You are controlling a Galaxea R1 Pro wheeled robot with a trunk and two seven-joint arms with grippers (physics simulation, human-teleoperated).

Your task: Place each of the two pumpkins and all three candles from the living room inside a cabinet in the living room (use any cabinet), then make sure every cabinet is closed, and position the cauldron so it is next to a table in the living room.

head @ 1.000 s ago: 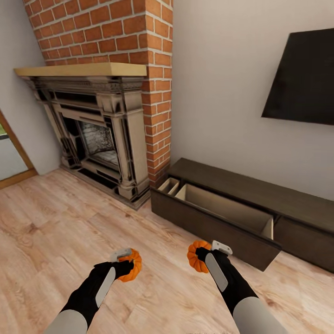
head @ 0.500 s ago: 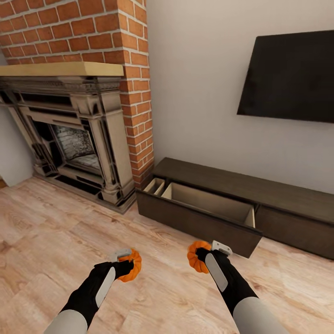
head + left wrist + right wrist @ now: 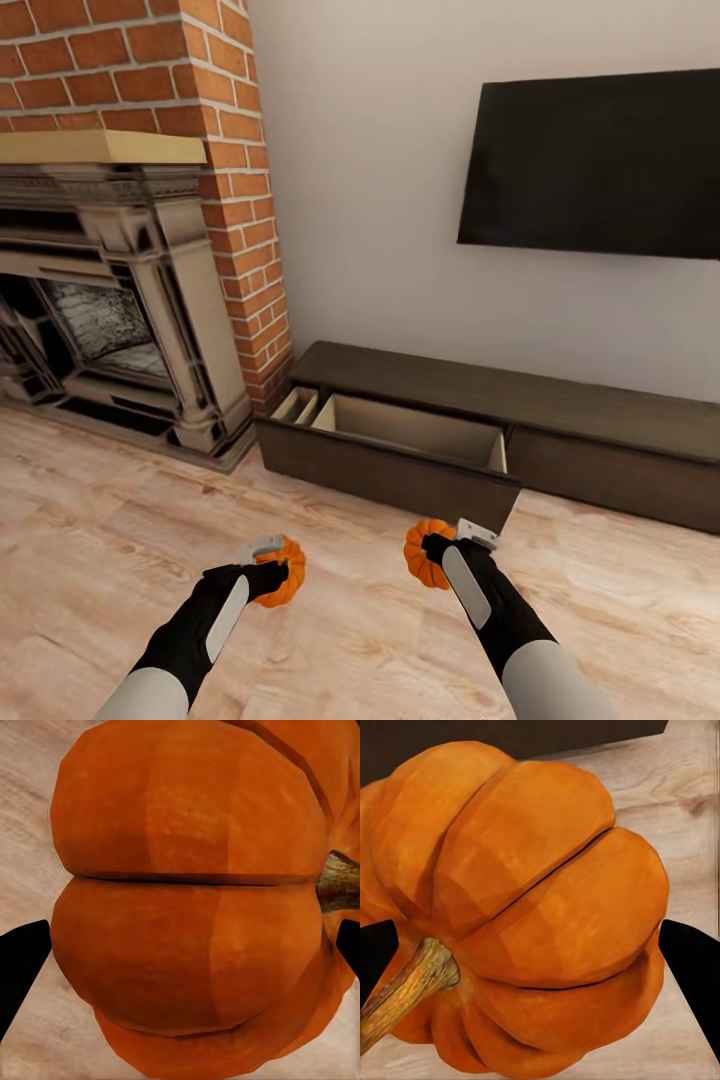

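I hold two small orange pumpkins above the wooden floor. My left gripper [image 3: 277, 572] is shut on one pumpkin [image 3: 285, 585], which looms ribbed and orange [image 3: 195, 900] between the black fingertips [image 3: 19, 960] in the left wrist view. The other pumpkin [image 3: 424, 552] sits in my shut right gripper [image 3: 437, 548]; up close it shows a brown stem [image 3: 532, 915]. Ahead stands the long low dark-brown cabinet [image 3: 520, 400] against the wall. Its left drawer [image 3: 400, 455] is pulled out, pale beige inside, with nothing visible in it. The drawer lies just beyond the right gripper.
A brick chimney with an ornate fireplace [image 3: 110, 330] and wooden mantel stands at the left. A black television [image 3: 590, 165] hangs on the wall above the cabinet. Pale wood floor [image 3: 100, 540] spreads between me and the cabinet.
The whole view has swung to the right: fireplace and cabinet slid left in the picture. Both grippers keep the same pose, each still shut on its pumpkin.
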